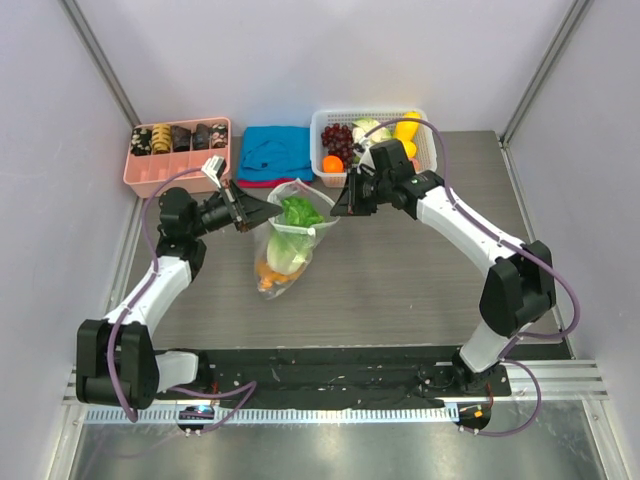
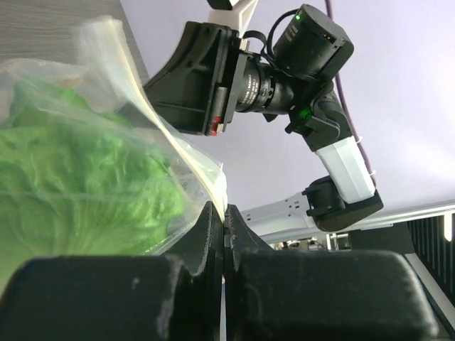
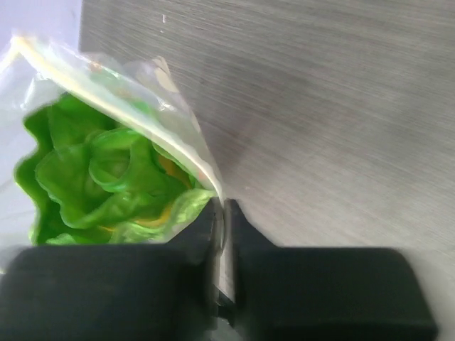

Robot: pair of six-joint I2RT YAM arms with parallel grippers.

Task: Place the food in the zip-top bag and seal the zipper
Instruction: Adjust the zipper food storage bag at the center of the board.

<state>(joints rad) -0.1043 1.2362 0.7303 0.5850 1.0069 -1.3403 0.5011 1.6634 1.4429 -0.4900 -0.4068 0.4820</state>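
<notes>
The clear zip-top bag (image 1: 288, 243) hangs between my two grippers above the table, mouth up. Green lettuce (image 1: 298, 210) sits at its mouth, paler lettuce below it, and an orange piece (image 1: 268, 275) lies at the bottom. My left gripper (image 1: 268, 207) is shut on the left end of the bag's mouth; the zipper strip (image 2: 160, 124) runs from its jaws, with the lettuce (image 2: 78, 177) behind the plastic. My right gripper (image 1: 338, 205) is shut on the right end of the mouth (image 3: 217, 206); the lettuce (image 3: 106, 177) shows inside the bag (image 3: 142, 92).
A white lattice basket (image 1: 322, 125) at the back holds grapes, an orange fruit (image 1: 332, 163) and yellow fruit (image 1: 407, 128). A blue cloth (image 1: 275, 152) lies left of it. A pink tray (image 1: 150, 178) with dark snack pieces stands at the back left.
</notes>
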